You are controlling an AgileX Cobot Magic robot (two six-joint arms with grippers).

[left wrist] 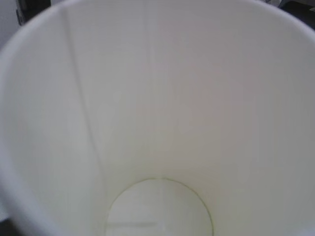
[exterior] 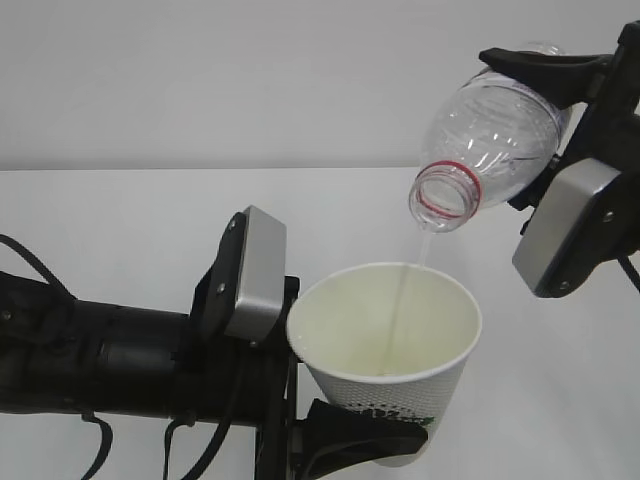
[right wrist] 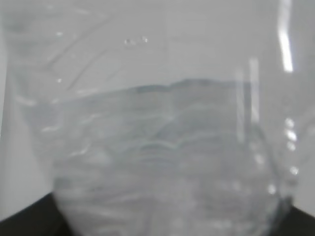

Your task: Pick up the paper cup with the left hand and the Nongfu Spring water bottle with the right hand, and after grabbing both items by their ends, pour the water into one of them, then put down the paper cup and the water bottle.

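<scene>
My left gripper (exterior: 345, 432) is shut on the lower part of the white paper cup (exterior: 400, 400), which stands upright with its mouth open upward. Only the cup's cream inside (left wrist: 157, 123) and round bottom show in the left wrist view. Above and to the right, my right gripper (exterior: 545, 130) is shut on the clear Nongfu Spring water bottle (exterior: 495, 135). The bottle tilts with its uncapped, red-ringed mouth down-left over the cup. A thin stream of water (exterior: 408, 290) falls from the mouth into the cup. The bottle (right wrist: 157, 123), with water in it, fills the right wrist view.
A white table (exterior: 120, 230) lies under both arms, with a plain pale wall behind it. The left arm's black body and cables stretch along the lower left. Grey plates sit on the left wrist (exterior: 255, 275) and the right wrist (exterior: 570, 225).
</scene>
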